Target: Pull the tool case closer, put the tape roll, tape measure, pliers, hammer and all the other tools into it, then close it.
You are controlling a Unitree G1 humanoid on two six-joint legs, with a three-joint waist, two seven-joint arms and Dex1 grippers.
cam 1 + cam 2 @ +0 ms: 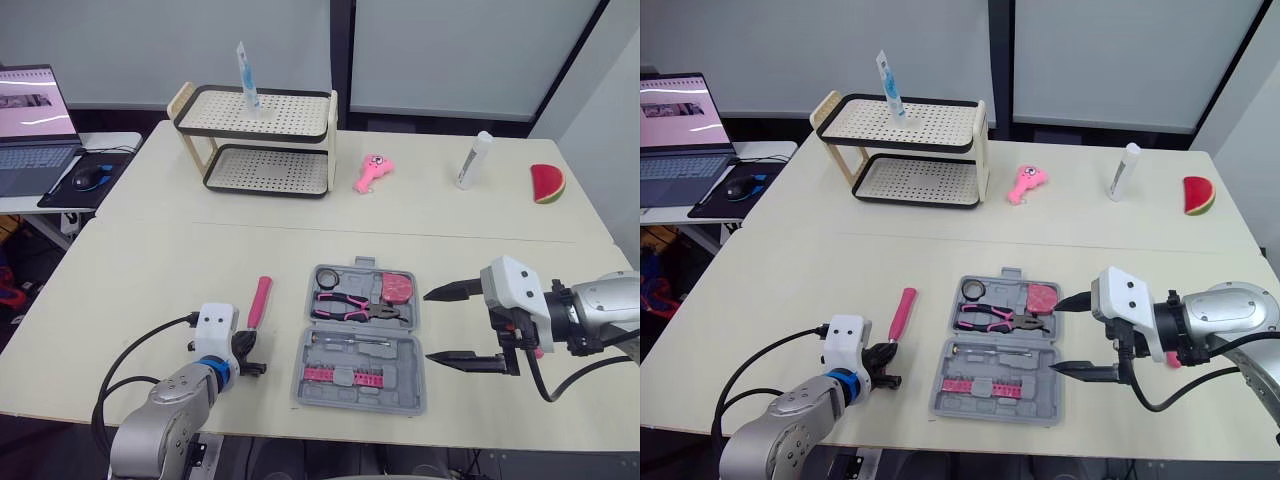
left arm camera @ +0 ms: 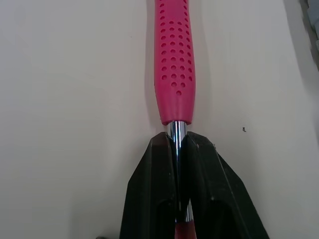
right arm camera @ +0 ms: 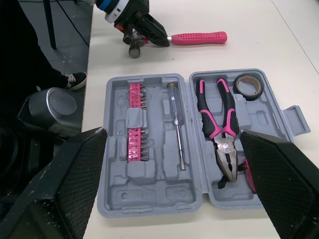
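Pink-handled hammer lies near the tabletop's front edge, just left of the tool case. My left gripper is clenched on its bare metal shaft, right below the grip. The case lies open, with pliers, tape roll and tape measure inside. My right gripper hangs beside the case's right side, jaws spread wide.
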